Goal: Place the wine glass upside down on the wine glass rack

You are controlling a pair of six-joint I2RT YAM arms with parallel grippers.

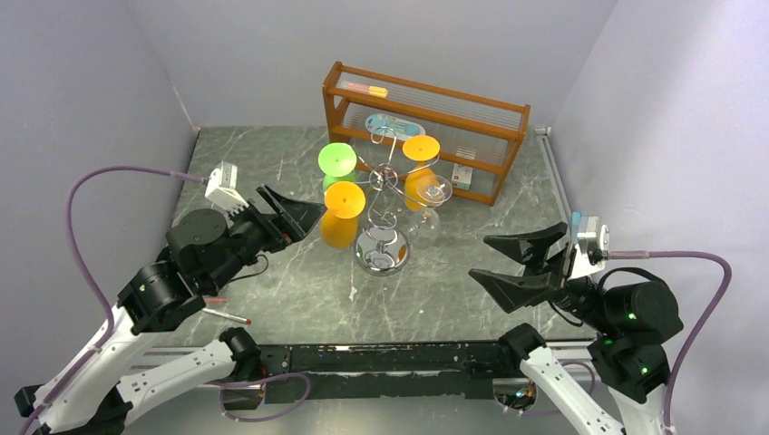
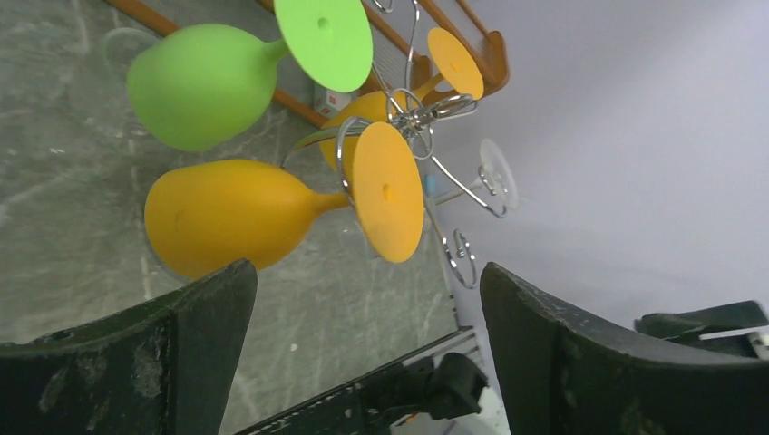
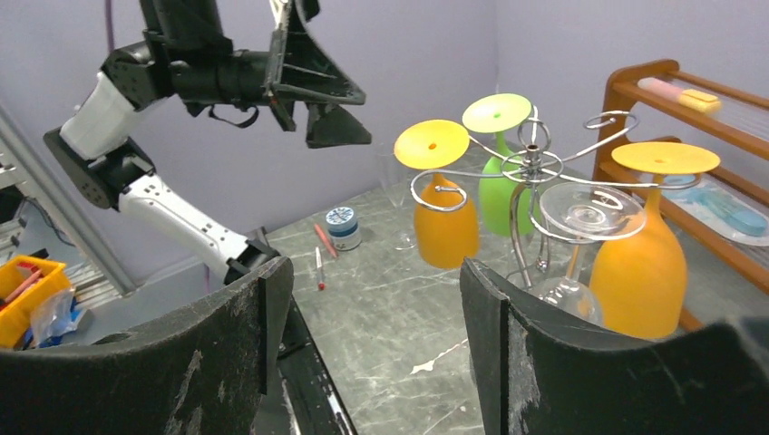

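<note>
Four glasses (image 1: 337, 159) hung inverted on the wine glass rack (image 1: 381, 255); placement appeared incomplete. Left gripper (image 1: 299, 213), at nine o'clock, and right gripper (image 1: 479, 259) gaped empty.

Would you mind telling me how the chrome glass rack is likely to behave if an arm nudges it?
The rack would probably rock or tip rather than slide: it is tall, on one small round base. Its hanging glasses, like the near orange glass, would likely swing, held only by their feet in open wire curls.
</note>
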